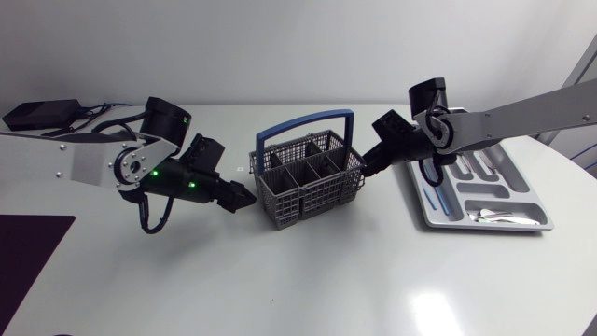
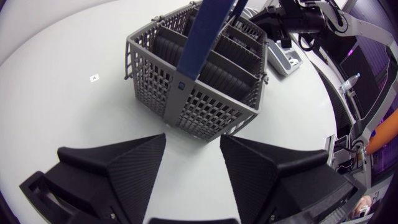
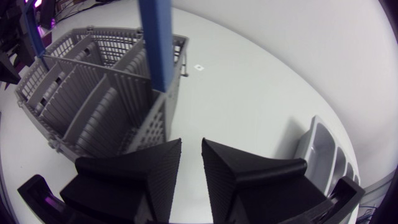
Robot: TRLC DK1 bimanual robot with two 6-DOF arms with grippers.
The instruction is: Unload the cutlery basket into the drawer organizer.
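Note:
The grey cutlery basket (image 1: 308, 179) with a blue handle (image 1: 308, 126) stands mid-table; no cutlery shows in its compartments. My left gripper (image 1: 244, 198) is low at its front left corner, open, and the basket (image 2: 199, 74) is just ahead of its spread fingers (image 2: 193, 137). My right gripper (image 1: 366, 168) sits against the basket's right side. In the right wrist view its fingers (image 3: 191, 142) stand a narrow gap apart with nothing between them, beside the basket wall (image 3: 93, 87). The silver drawer organizer (image 1: 485, 229) lies at the right and holds some cutlery (image 1: 494, 217).
A black box with cables (image 1: 37, 114) sits at the back left. A dark mat (image 1: 28, 252) covers the table's front left corner. The organizer's end (image 3: 323, 149) lies off to the side of my right gripper.

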